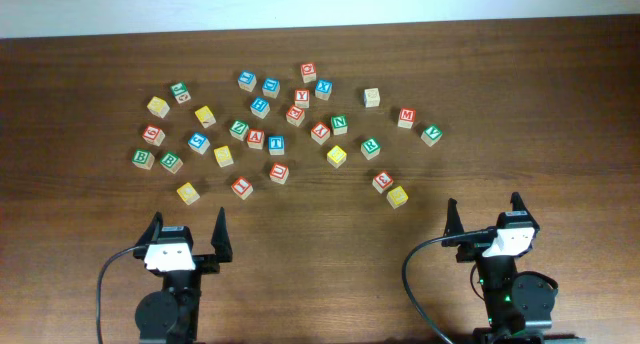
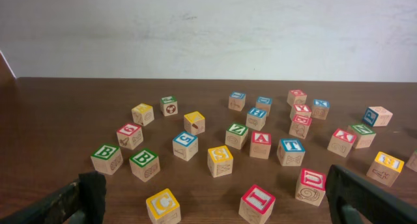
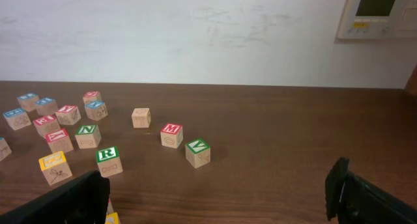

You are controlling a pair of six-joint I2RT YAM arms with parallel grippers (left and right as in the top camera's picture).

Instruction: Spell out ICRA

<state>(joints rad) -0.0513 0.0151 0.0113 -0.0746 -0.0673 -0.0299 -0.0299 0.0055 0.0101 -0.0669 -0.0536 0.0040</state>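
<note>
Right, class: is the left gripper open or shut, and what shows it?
Open. Overhead, the left gripper shows its two fingers spread wide apart, with nothing gripped between them.

Black arms (image 1: 172, 309), white wrist housings (image 1: 167, 251), black cables (image 1: 104, 284), black jaws.

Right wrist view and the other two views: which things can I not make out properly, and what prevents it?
- Right wrist view: yellow block, cut off by the bottom edge; its letter is not visible.
- Right wrist view: wall panel, cut off by the top edge; its display is unreadable.
- Left wrist view: far red block, letter too small and blurred.
- Overhead view: pale block, top face too small to read.
</note>
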